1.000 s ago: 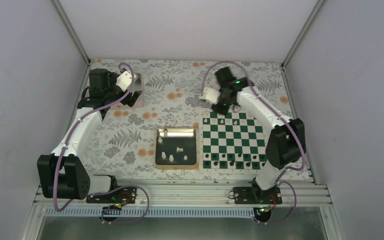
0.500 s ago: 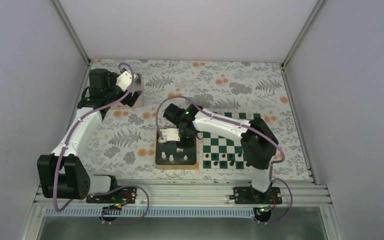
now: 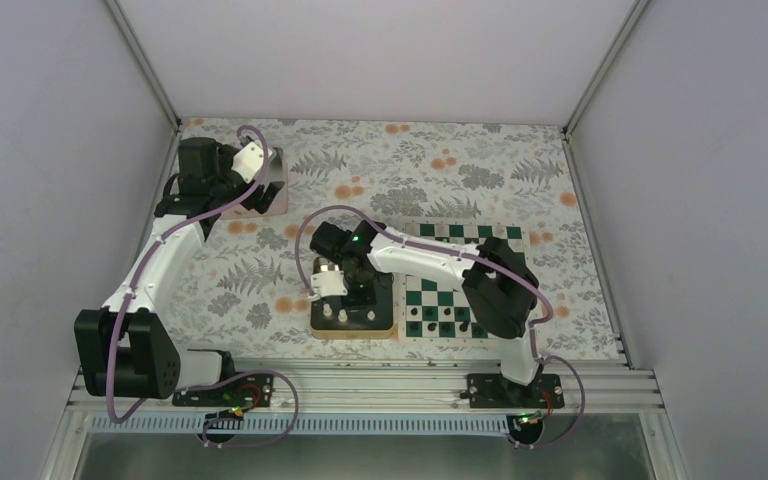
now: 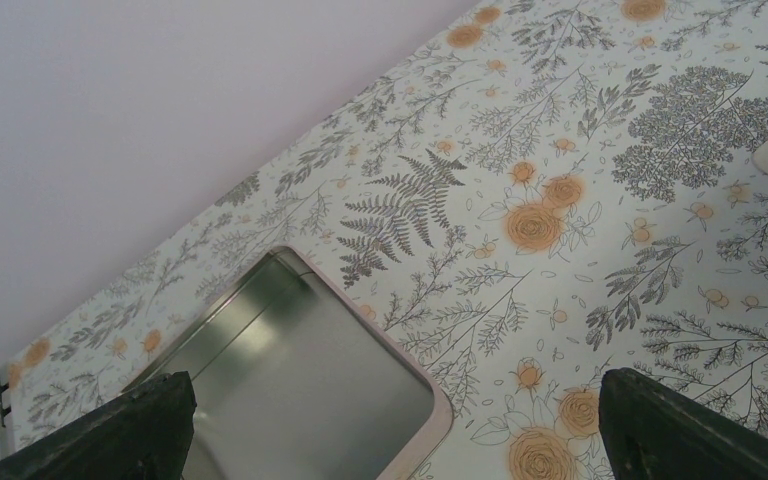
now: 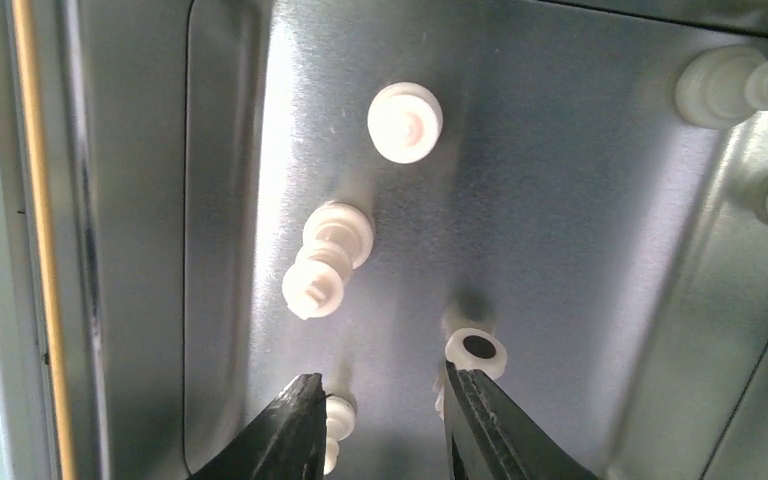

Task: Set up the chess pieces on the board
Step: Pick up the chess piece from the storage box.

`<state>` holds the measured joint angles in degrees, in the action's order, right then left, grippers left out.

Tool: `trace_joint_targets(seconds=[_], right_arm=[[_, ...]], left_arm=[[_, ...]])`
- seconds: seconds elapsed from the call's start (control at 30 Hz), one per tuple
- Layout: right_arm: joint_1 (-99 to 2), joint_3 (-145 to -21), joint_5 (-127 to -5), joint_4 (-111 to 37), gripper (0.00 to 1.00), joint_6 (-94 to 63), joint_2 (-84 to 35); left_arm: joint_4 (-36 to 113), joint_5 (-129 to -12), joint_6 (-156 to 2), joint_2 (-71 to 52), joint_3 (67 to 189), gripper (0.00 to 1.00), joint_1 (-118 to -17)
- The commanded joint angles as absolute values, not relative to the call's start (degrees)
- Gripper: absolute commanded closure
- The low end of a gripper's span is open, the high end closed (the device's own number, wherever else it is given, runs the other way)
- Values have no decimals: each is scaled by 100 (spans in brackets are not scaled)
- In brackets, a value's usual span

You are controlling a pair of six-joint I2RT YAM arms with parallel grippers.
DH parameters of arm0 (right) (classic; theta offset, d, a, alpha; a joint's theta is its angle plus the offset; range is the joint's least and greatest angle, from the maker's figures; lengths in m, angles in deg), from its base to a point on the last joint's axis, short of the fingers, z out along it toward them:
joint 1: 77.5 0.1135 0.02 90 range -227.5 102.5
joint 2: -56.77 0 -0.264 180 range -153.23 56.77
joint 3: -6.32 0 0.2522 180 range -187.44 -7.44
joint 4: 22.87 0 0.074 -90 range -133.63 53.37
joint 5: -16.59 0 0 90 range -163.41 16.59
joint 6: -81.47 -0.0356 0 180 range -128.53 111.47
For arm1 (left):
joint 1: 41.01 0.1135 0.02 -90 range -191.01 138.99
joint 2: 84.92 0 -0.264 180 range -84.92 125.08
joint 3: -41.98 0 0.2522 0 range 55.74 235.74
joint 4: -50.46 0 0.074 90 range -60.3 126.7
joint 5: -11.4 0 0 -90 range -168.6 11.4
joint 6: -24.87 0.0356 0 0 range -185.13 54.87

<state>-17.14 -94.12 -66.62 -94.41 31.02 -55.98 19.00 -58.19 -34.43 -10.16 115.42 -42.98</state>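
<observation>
Right end effector [image 5: 385, 400] gapes empty beside a toppled white piece [image 5: 476, 349], hollow base seemingly facing upward.

On table [image 3: 260, 270], near right: board [image 3: 440, 298]. Just left of board, side by side: tray [image 3: 355, 333]. In tray: loose pieces [image 5: 405, 122], three along near side in top view, others spread over floor and by one wall in right wrist view. Over tray, arm crossing board from right: right gripper [image 5: 380, 385], one piece just beside each finger. Along board's near edge: row of pieces [image 3: 447, 328]. At table's far left, well apart from board: second tray [image 4: 290, 390], below left gripper [image 4: 392, 385]. At near edge: left base [image 3: 205, 390] well left of tray, right base [image 3: 510, 388] before board.
</observation>
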Motion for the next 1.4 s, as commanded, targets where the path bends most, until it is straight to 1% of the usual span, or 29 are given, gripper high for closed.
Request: trace_joint_targets(seconds=[0.0, 0.7, 1.0, 1.17, 1.27, 1.37], right_arm=[[-1690, -9640, -6548, -9453, 67, 3076, -5637], [-1458, -9865, -6400, -9578, 65, 3098, -5960], [-1396, -9927, -6315, -9553, 65, 3133, -6090], [-1366, -9937, -6287, -9501, 67, 3147, -6125], [-1351, -9910, -6299, -9507, 71, 3161, -6168], [-1342, -9854, -6321, -9444, 82, 3173, -6146]], left_arm=[[1978, -5733, -3397, -1061, 11601, 0, -4287], [1993, -5724, -3393, -1072, 11563, 0, -4285], [2020, -5714, -3363, -1065, 11537, 0, -4289], [2026, -5715, -3358, -1057, 11531, 0, -4285], [2024, -5710, -3356, -1058, 11523, 0, -4285], [2020, -5715, -3358, -1052, 11518, 0, -4285]])
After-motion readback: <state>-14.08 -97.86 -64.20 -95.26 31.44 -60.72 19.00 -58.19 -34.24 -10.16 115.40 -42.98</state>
